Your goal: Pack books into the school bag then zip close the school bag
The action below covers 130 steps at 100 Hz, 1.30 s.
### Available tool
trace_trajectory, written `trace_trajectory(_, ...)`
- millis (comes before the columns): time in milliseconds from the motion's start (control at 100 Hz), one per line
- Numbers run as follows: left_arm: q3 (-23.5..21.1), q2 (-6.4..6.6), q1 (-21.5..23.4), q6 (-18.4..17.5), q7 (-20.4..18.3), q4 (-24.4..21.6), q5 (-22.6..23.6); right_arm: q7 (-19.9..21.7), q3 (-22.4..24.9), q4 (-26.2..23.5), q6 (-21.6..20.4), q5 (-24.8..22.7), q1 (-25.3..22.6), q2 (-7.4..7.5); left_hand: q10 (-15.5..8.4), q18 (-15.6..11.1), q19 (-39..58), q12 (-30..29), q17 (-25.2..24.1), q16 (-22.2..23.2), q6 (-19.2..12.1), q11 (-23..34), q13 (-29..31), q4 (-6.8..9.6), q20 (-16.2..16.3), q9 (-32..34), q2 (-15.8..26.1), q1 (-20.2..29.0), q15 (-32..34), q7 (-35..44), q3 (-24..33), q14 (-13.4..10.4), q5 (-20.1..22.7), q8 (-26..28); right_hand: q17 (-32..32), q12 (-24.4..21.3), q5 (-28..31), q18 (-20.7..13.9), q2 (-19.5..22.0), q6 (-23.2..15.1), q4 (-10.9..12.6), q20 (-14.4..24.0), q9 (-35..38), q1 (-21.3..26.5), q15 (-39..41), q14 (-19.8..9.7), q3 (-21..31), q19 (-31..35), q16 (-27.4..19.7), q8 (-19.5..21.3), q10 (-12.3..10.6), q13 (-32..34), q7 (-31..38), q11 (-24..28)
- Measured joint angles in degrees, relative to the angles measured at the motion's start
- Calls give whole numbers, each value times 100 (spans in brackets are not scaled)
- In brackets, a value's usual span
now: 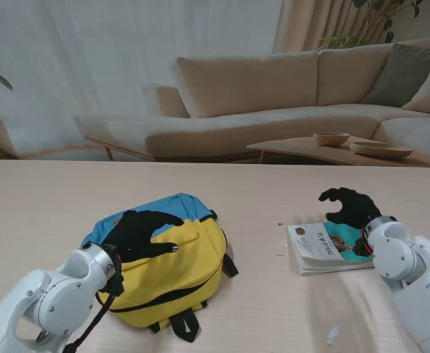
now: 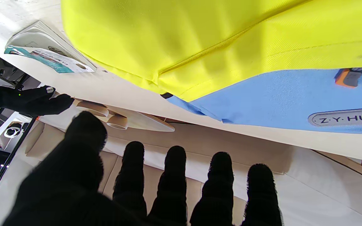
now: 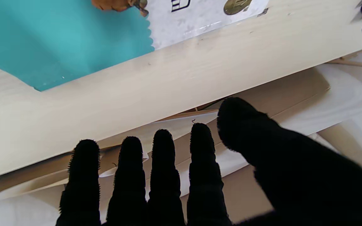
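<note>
- The school bag [image 1: 172, 261] lies flat on the table [image 1: 53, 198], in the lower left part of the stand's view; it is yellow with a blue part at the side farther from me, and black straps stick out at its nearer edge; a dark zipper line curves across the yellow front, but I cannot tell if it is closed
- The left hand [image 1: 142, 234] is over the blue and yellow top of the bag; its fingers [image 2: 174, 179] are spread apart and hold nothing; in the left wrist view they are in the air, not touching the fabric
- The book [image 1: 325, 248] lies flat on the table in the lower right part of the stand's view, well apart from the bag; its cover is white and teal; it looks like a small stack, but I cannot tell how many books
- The right hand [image 1: 350, 207] is at the far edge of the book; its fingers [image 3: 163, 175] are straight, close beside each other, the thumb apart; they clamp nothing
- A sofa [image 1: 273, 103] and a low table with bowls [image 1: 332, 138] are in the upper part of the frame
</note>
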Motion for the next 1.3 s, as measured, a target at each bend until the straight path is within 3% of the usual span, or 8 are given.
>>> trace_trajectory(90, -5, 0, -2, 1, 3, 3, 25, -17, -92, 252, 34, 72, 137, 7, 0, -4, 0, 0, 0, 0, 0, 1, 0, 0, 0, 0, 1, 1, 0, 1, 0, 0, 0, 0, 0, -4, -94, -15, 0, 0, 0, -1, -63, 0, -2, -40, 0, -6, -1, 0, -7, 0, -60, -45)
trace_trajectory(250, -9, -1, -1, 32, 1, 4, 62, -111, -339, 753, -21, -586, 412, 50, 0, -27, -2, 0, 0, 0, 0, 3, 0, 1, 0, 0, 2, 2, 0, 75, 0, -1, 5, 0, 4, -10, -239, -138, -52, 15, 0, -77, -266, 24, -74, -142, 1, -159, -62, 4, -143, 0, 41, -49)
trace_trajectory(550, 45, -1, -20, 138, 9, 0, 100, 173, -554, 1062, -60, -1106, 619, 205, 0, -28, -63, 0, 0, 0, 0, 42, 0, 1, 0, 0, 2, 5, 0, 137, 0, -1, 5, 0, 12, -14, -1163, -557, -908, -154, -28, -273, -969, 535, -304, -420, 150, -514, -160, 433, -496, -171, 383, -5)
trace_trajectory(690, 51, -1, -28, 142, -17, 0, 106, 630, -583, 1086, -111, -1201, 669, 281, 0, -29, -66, 0, 0, 0, 0, 43, 0, 1, 0, 0, 3, 5, -1, 138, 0, -1, 5, 0, -131, -379, -1825, -723, -1123, -349, -7, -419, -1062, 624, -768, -570, 159, -862, -388, 434, -561, -584, 9, -862)
trace_trajectory(820, 41, -1, -21, 141, -15, 0, 111, 907, -602, 1051, -149, -1345, 679, 349, 0, -29, -66, 0, 0, 0, 0, 44, 0, 1, 0, 0, 3, 5, -1, 138, 0, -1, 5, 0, -297, -760, -1884, -822, -1162, -369, -18, -634, -1062, 577, -1048, -619, 231, -1096, -590, 311, -565, -814, -852, -1860)
trace_trajectory(930, 32, -1, -6, 141, -15, -5, 125, 936, -638, 1040, -150, -1352, 685, 385, 0, -29, -68, 0, 0, 0, 0, 44, 0, 1, 0, 0, 4, 5, -1, 138, 0, -1, 5, 0, -310, -770, -1885, -834, -1191, -378, -18, -686, -1062, 575, -1103, -619, 233, -1149, -599, 507, -565, -814, -1211, -1919)
trace_trajectory(1100, 28, -1, 14, 141, -5, -16, 125, 650, -723, 1101, -140, -1404, 701, 394, 0, -30, -68, 0, 5, 0, 0, 47, 0, 1, 5, 0, 4, 6, -1, 138, 0, -1, 5, 0, -132, -278, -1883, -812, -1566, -379, -139, -687, -828, 568, -746, -616, 249, -1149, -456, 999, -565, -679, -1208, -533)
trace_trajectory(1300, 17, -1, 52, 141, 15, -36, 163, 279, -815, 1233, -186, -1399, 732, 383, 0, -30, -68, 0, 19, 0, 0, 50, 0, 1, 5, 0, 4, 6, 0, 138, 0, -1, 5, 0, 20, 233, -1420, -658, -1996, -353, -238, -536, 193, 579, 24, -560, 536, -878, -50, 643, -652, -260, -428, 651)
